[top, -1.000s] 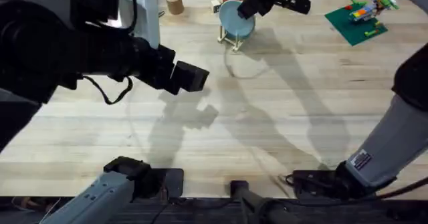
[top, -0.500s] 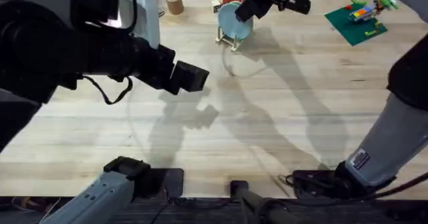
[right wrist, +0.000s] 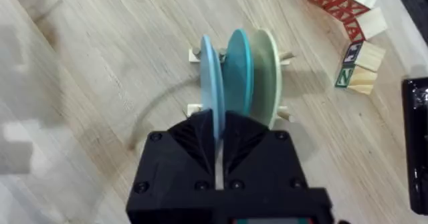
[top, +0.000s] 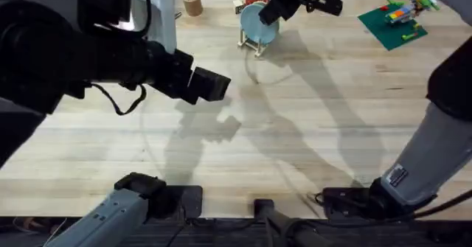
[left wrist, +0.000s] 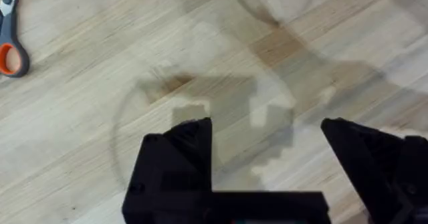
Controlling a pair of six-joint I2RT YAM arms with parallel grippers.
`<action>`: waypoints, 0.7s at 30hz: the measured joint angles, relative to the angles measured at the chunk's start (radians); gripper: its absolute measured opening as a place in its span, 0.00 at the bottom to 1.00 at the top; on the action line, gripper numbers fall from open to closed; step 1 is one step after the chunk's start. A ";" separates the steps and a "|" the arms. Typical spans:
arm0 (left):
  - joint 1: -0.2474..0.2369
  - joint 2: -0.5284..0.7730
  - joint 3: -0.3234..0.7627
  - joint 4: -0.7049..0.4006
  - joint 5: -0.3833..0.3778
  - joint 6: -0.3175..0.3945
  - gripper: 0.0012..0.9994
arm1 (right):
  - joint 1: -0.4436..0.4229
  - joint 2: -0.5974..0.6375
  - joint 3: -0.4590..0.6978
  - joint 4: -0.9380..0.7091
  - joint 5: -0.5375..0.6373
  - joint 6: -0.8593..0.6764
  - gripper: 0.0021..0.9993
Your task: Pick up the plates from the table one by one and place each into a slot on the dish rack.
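Plank-grain wood table [top: 310, 114] | right end effector [right wrist: 219, 138] pinching pale-blue disc plate [right wrist: 209, 73] | left end effector [left wrist: 267, 140] spread, empty

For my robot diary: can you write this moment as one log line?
right gripper: shut on pale blue plate in dish rack | teal plate: slotted | left gripper: open

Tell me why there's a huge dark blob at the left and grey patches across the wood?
Overhead view: the blob is the left arm close under the camera, large and blurred; the grey patches on the table are the arms' shadows. Left wrist view: the open left gripper casts a blocky shadow on the planks.
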 joint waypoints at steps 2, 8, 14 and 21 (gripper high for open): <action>0.000 0.000 0.000 0.000 0.000 0.000 0.99 | 0.001 0.000 0.000 0.000 0.000 0.000 0.11; 0.000 0.000 0.000 0.000 0.000 0.000 0.99 | 0.003 0.000 0.000 0.000 -0.001 0.000 0.14; 0.000 0.000 0.000 0.000 0.000 0.000 0.99 | 0.003 0.000 0.001 0.001 -0.001 0.000 0.14; 0.000 0.000 0.000 0.000 0.000 0.000 0.99 | 0.003 -0.001 0.001 0.000 -0.001 0.009 0.14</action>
